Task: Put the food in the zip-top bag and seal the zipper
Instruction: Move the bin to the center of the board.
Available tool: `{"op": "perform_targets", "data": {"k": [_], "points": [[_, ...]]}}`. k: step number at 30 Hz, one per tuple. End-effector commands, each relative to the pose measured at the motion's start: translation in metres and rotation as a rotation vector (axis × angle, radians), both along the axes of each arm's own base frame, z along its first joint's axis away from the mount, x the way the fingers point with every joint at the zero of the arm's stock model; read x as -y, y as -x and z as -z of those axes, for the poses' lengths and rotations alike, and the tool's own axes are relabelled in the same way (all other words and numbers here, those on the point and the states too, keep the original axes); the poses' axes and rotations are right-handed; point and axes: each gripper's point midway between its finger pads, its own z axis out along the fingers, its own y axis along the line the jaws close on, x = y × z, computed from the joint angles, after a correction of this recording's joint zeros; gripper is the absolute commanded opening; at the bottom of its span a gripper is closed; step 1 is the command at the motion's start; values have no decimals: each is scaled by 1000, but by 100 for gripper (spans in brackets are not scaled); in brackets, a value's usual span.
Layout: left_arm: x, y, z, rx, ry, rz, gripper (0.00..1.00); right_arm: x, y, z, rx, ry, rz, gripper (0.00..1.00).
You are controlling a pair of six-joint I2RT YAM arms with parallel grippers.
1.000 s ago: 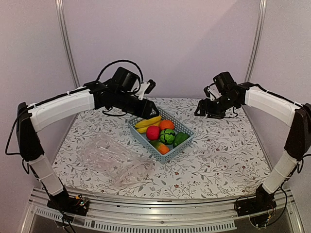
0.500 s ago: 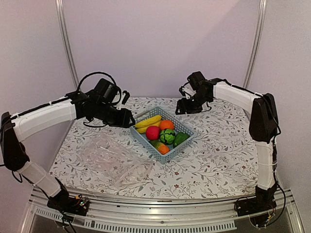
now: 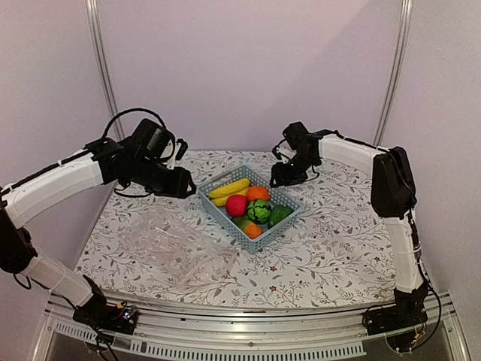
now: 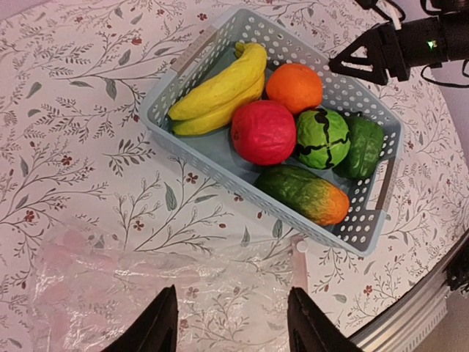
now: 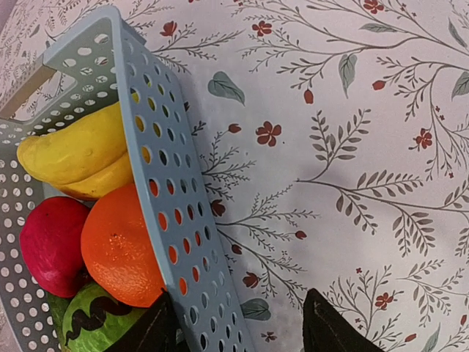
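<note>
A: How is the left claw?
B: Released, jaws apart and nothing in them. It hangs above the zip-top bag, which lies crumpled and flat on the bench.
A: And the right claw?
B: Released too, and empty. It is poised over the far wall of the blue basket, and that wall passes under the gap between the fingers.
A: Where is the food?
B: All in the basket: bananas, an orange piece, a red piece, two green pieces and a green-and-orange piece.
A: The zipper?
B: Its pale tab shows at the bag's edge, just beside the basket's near corner.
</note>
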Motion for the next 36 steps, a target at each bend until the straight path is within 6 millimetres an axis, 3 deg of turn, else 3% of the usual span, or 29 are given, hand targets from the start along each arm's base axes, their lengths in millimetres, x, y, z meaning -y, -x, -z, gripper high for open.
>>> {"op": "perform_targets", "data": {"k": [1, 5, 11, 16, 22, 25, 31, 36], "points": [[-12, 3, -5, -3, -13, -23, 51, -7, -3, 7, 5, 4, -12, 54], [-11, 1, -9, 9, -8, -26, 50, -6, -3, 12, 3, 23, -11, 44], [-8, -2, -7, 17, 5, -25, 50, 8, 0, 10, 8, 90, 32, 18], [1, -7, 0, 13, 36, -27, 50, 35, 15, 2, 28, 167, 81, 1], [19, -20, 14, -15, 68, -14, 50, 82, 46, -13, 54, 250, 143, 0], [31, -25, 21, -41, 85, 3, 49, 109, 66, -10, 47, 303, 161, 0], [45, -32, 35, -87, 91, 14, 48, 179, 96, -18, 9, 321, 324, 0], [62, -28, 31, -44, 92, 86, 47, 225, 115, -18, -9, 334, 425, 0]]}}
